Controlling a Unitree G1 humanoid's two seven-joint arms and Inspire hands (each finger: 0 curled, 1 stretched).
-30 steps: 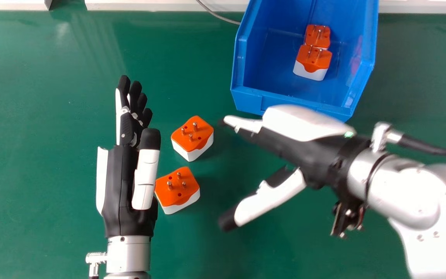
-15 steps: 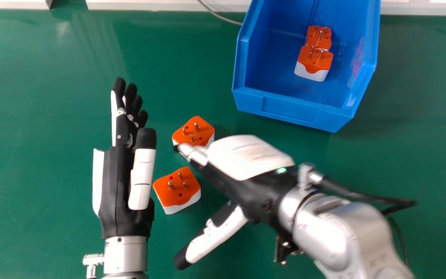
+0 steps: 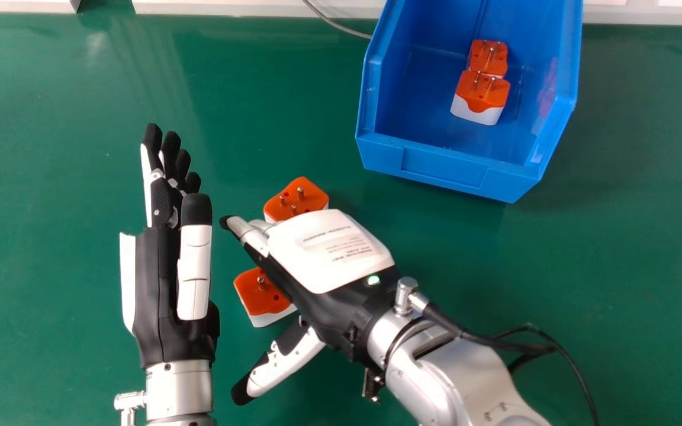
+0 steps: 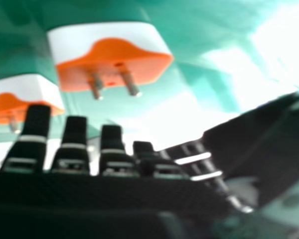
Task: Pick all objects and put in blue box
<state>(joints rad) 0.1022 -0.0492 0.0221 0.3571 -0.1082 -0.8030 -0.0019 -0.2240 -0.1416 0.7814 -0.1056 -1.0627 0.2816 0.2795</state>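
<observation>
Across the green worktop [image 3: 51, 207], the right hand [image 3: 329, 254] hangs over two orange-and-white adapters, its fingers stretched out straight and its thumb spread wide of them. Both adapters lie orange face up, pins pointing upward; their blocky tops give no clear long axis. The hand covers the near edge of the farther adapter [image 3: 302, 192] and the right part of the nearer adapter [image 3: 258, 296], leaving one pin plain. Two more adapters [image 3: 480, 94] sit pins up inside the blue box [image 3: 447, 168]. The left hand [image 3: 163, 278], fingers straight, is at the left.
</observation>
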